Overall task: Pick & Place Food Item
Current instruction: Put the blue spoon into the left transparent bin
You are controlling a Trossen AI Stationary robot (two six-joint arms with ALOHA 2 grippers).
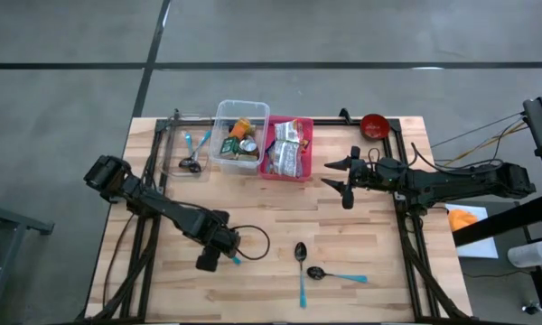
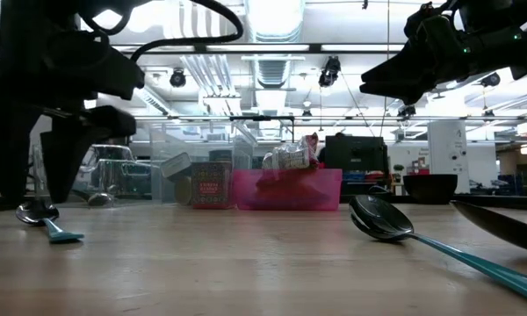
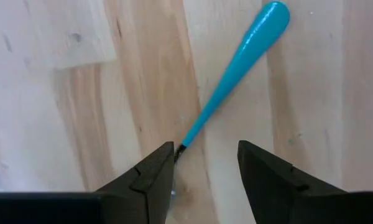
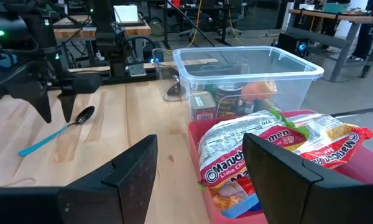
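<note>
A spoon with a teal handle lies flat on the wooden table near its front left. My left gripper points straight down over it, open; the spoon's thin neck runs in beside one fingertip, and the bowl is hidden under the fingers. In the high view only a bit of teal shows beside this gripper. Ramen packets fill a pink bin. My right gripper hovers open, level, just right of that bin. My left gripper comes from above, and its fingers stand across the spoon's neck. One fingertip is right at the neck, but I cannot tell whether it touches. The spoon lies flat on the table.
A clear bin with cans stands left of the pink bin, and a clear tray holding spoons lies farther left. Two more spoons lie near the front middle. A red bowl sits at the back right.
</note>
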